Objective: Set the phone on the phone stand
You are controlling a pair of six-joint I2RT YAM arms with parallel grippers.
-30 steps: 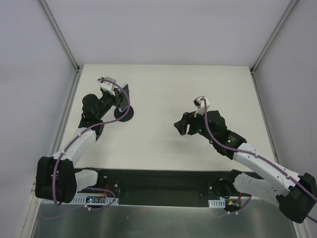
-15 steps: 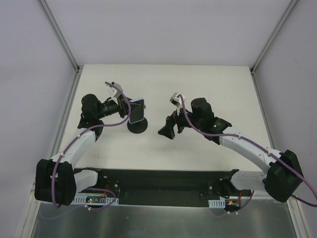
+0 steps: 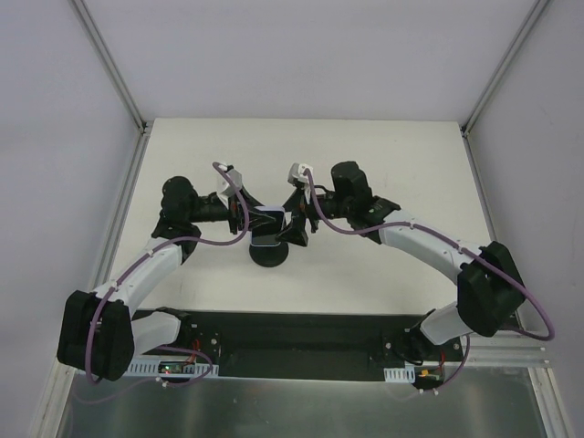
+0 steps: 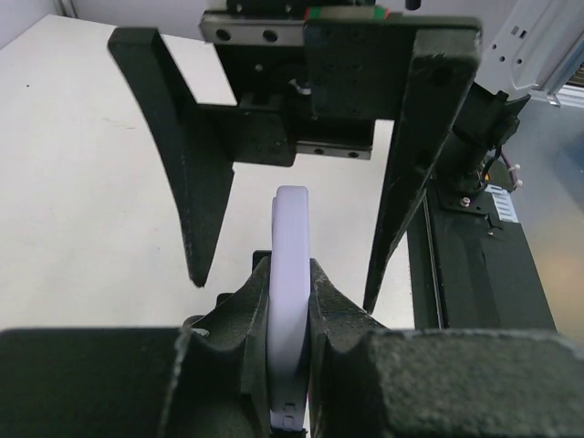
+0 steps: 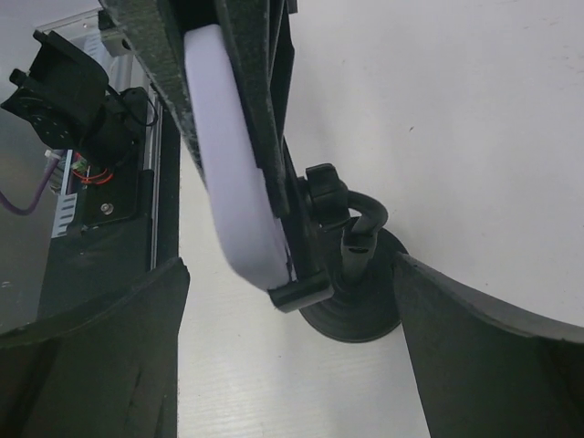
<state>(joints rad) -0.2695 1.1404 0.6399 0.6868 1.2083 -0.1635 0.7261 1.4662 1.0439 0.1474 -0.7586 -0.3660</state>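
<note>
Top external: left gripper [image 3: 250, 219] clamped tight on phone [image 3: 266, 220] at top of stand [image 3: 270, 256]; right gripper [image 3: 294, 230] spread wide, empty, just beside stand.

A robotics lab test cell: a white table [image 3: 383, 155] boxed in by plain white panels [image 3: 310, 55] on aluminium posts [image 3: 108, 62], with exposed wiring [image 3: 187, 363].

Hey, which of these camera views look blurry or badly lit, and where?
Top external: evenly lit and sharp, soft shadows only. Left wrist: the left pincer is dark and soft up close, the phone edge bright. Right wrist: its fingers are dark blurs in the lower corners; the phone stand looks sharp.
</note>
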